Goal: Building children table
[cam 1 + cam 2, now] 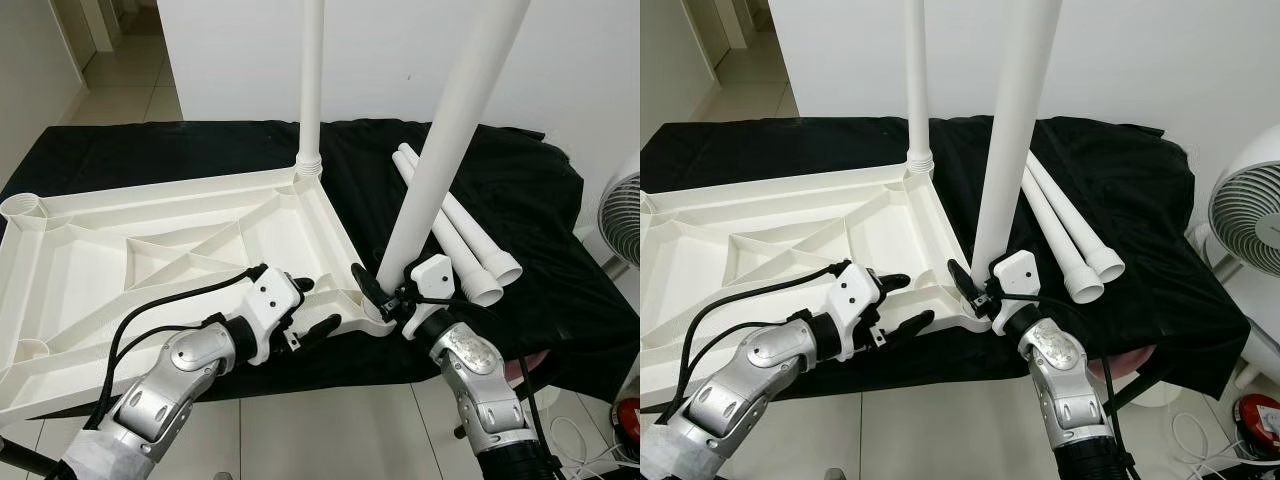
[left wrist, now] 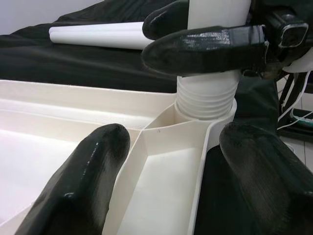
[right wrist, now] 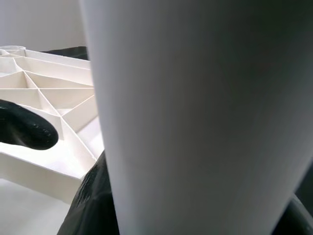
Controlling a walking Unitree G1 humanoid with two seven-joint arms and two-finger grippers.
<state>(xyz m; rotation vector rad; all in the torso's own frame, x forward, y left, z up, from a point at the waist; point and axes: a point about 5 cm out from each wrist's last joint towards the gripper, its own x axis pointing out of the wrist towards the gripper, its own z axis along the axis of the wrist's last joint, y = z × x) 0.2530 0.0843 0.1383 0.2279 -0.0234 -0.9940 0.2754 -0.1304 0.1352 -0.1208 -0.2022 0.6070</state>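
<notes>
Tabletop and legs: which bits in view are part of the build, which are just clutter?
In the job:
upturned tabletop
fitted leg, standing in the far corner socket
second leg, threaded end at the near corner socket, held by the right gripper
left gripper, open by the tabletop edge
two spare legs

Lying about:
black cloth
fan

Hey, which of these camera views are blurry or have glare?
Head views: sharp, evenly lit. Left wrist view: near fingers soft with glossy highlights, threaded table leg sharper. Right wrist view: leg too close, blurred and featureless.
</notes>
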